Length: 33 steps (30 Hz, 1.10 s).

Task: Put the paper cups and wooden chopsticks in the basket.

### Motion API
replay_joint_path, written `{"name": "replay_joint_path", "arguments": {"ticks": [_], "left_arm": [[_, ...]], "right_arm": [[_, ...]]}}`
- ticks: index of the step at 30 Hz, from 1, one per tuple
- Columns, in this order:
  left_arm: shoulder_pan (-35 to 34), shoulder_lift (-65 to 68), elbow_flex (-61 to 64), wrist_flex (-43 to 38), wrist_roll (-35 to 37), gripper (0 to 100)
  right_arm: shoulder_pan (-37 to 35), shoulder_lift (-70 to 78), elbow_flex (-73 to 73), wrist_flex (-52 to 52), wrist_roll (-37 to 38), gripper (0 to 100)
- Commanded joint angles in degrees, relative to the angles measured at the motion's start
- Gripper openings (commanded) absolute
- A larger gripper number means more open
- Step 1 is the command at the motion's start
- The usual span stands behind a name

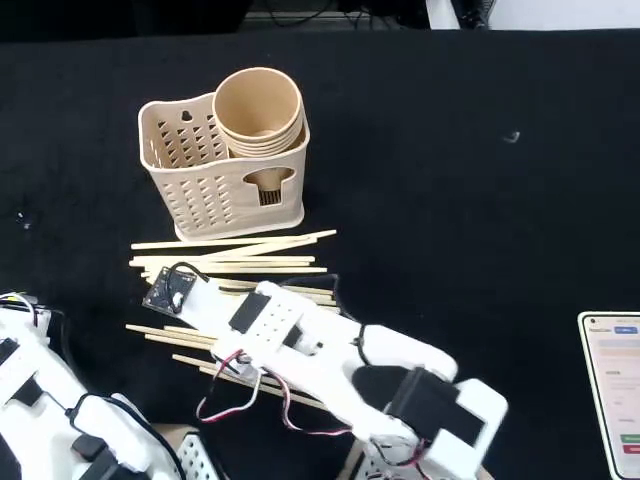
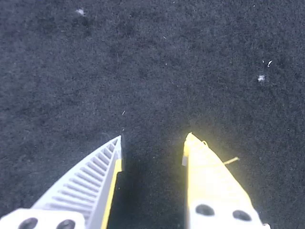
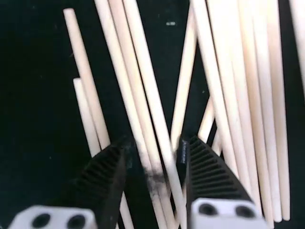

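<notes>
My right pincer (image 3: 152, 143) sits over the chopsticks (image 3: 143, 95), fingers apart, a few sticks in the gap, nothing clamped. My left pincer (image 2: 152, 138) is also spread, over bare black cloth (image 2: 143, 57). The basket (image 1: 200, 195) is upright with the paper cups (image 1: 258, 105) stacked inside it. The chopsticks lie loose just in front of the basket, on its arm side.

Stacked in the right end of the basket (image 1: 200, 195): paper cups (image 1: 258, 105). Flat on the table (image 1: 450, 200) just in front of it: wooden chopsticks (image 1: 235, 262), right gripper (image 3: 155, 143) straddling a few. Left gripper (image 2: 152, 138) over bare table.
</notes>
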Motion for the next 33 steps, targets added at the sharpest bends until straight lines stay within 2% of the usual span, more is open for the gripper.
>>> {"name": "replay_joint_path", "arguments": {"ticks": [1, 3, 6, 16, 22, 24, 28, 33], "left_arm": [[-0.1, -0.2, -2.9, -0.8, 0.6, 21], [-0.1, -0.2, -2.9, -0.8, 0.6, 21], [-0.1, -0.2, -2.9, -0.8, 0.6, 21], [-0.1, -0.2, -2.9, -0.8, 0.6, 21], [-0.1, -0.2, -2.9, -0.6, 0.4, 21], [-0.1, -0.2, -2.9, -0.6, 0.4, 21], [-0.1, -0.2, -2.9, -0.6, 0.4, 21], [-0.1, -0.2, -2.9, -0.6, 0.4, 21]], "right_arm": [[-0.4, 1.8, -3.0, -1.0, -0.3, 15.4], [-0.1, 1.8, -3.0, -1.1, -0.3, 11.7], [-0.1, -0.3, -2.9, -1.0, -0.3, 0.5], [-0.2, -11.3, -2.2, 6.2, -0.3, 1.1], [0.7, -11.1, 2.6, 4.2, -0.3, 1.6], [2.5, -10.6, 4.0, 3.3, -0.3, 4.7], [5.4, -9.6, 4.3, 3.9, -0.3, 17.2], [6.4, -12.5, 2.1, 8.1, -0.3, 16.3]]}}
